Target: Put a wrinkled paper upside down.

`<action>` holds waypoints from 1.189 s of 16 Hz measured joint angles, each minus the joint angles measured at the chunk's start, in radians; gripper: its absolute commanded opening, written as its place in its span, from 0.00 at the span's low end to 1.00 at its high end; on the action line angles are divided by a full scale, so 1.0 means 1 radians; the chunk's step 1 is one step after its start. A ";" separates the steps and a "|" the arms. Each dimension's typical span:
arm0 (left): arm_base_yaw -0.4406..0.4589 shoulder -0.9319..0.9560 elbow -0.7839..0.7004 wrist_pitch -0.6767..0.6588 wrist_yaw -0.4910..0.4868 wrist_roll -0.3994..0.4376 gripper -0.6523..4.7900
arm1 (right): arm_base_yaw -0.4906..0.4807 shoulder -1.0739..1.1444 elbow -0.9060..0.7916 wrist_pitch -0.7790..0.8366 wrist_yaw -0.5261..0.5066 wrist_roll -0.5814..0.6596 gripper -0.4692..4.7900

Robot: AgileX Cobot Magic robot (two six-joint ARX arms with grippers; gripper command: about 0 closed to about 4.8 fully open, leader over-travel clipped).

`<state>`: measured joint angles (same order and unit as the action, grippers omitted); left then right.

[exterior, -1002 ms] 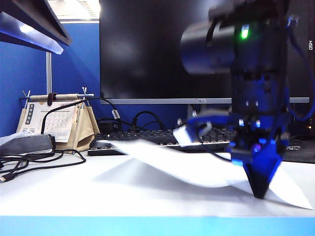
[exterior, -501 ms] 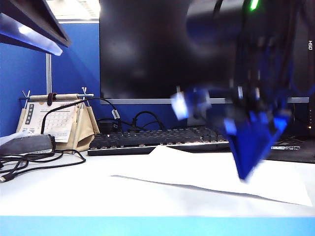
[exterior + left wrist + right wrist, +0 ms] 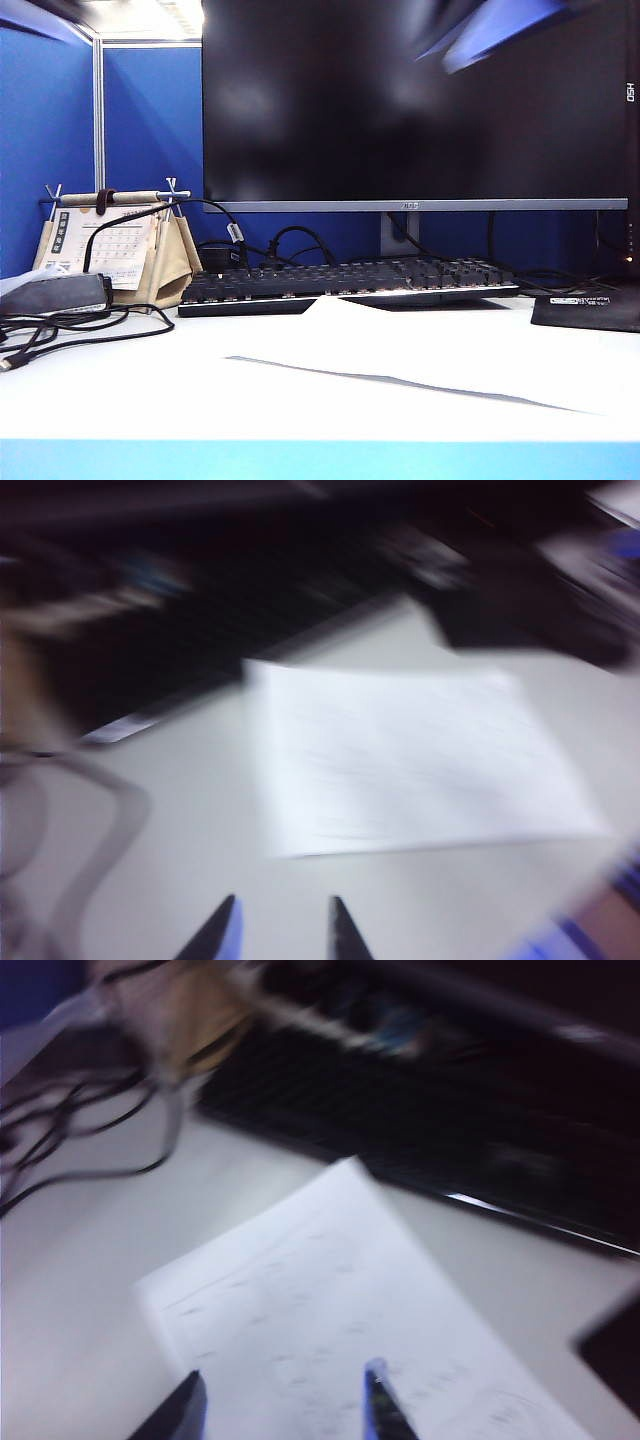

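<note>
White wrinkled paper point(image 3: 440, 355) lies flat on the table point(image 3: 120, 385) before a keyboard point(image 3: 340, 285); left gripper point(image 3: 278, 930) and right gripper point(image 3: 285, 1400) hover above, jaws apart, empty.

I work at an office desk: a big monitor point(image 3: 410, 100), keyboard point(image 3: 345, 283), desk calendar point(image 3: 105, 245) and blue walls point(image 3: 150, 120).

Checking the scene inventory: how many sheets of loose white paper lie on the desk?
1: the wrinkled paper lies flat on the desk in front of the keyboard. None other shows.
</note>
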<state>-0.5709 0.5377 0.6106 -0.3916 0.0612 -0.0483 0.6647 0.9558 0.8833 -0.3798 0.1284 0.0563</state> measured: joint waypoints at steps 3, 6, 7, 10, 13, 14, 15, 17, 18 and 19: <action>0.000 -0.241 -0.157 0.027 -0.100 -0.057 0.34 | -0.073 -0.186 -0.159 0.069 0.045 0.056 0.48; 0.000 -0.455 -0.308 0.043 -0.108 -0.187 0.34 | -0.104 -0.408 -0.380 0.163 0.121 0.134 0.40; 0.000 -0.497 -0.346 0.035 -0.108 -0.215 0.34 | -0.103 -0.479 -0.447 0.196 0.137 0.148 0.40; 0.000 -0.529 -0.455 0.024 -0.126 -0.264 0.34 | -0.104 -0.707 -0.659 0.245 0.184 0.159 0.40; 0.000 -0.530 -0.525 0.028 -0.174 -0.268 0.34 | -0.104 -0.853 -0.768 0.249 0.256 0.160 0.40; 0.000 -0.528 -0.542 0.029 -0.192 -0.270 0.34 | -0.104 -0.882 -0.798 0.243 0.299 0.160 0.15; 0.000 -0.528 -0.544 0.037 -0.213 -0.277 0.34 | -0.105 -0.954 -0.856 0.185 0.358 0.161 0.09; -0.001 -0.528 -0.544 0.037 -0.204 -0.279 0.34 | -0.105 -0.949 -0.857 0.179 0.360 0.160 0.09; -0.001 -0.529 -0.544 0.037 -0.194 -0.279 0.34 | -0.108 -0.949 -0.857 0.179 0.361 0.160 0.09; -0.001 -0.529 -0.544 0.037 -0.194 -0.279 0.34 | -0.108 -0.949 -0.857 0.179 0.361 0.160 0.09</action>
<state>-0.5716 0.0090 0.0669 -0.3550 -0.1326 -0.3271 0.5564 0.0067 0.0265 -0.2012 0.4892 0.2161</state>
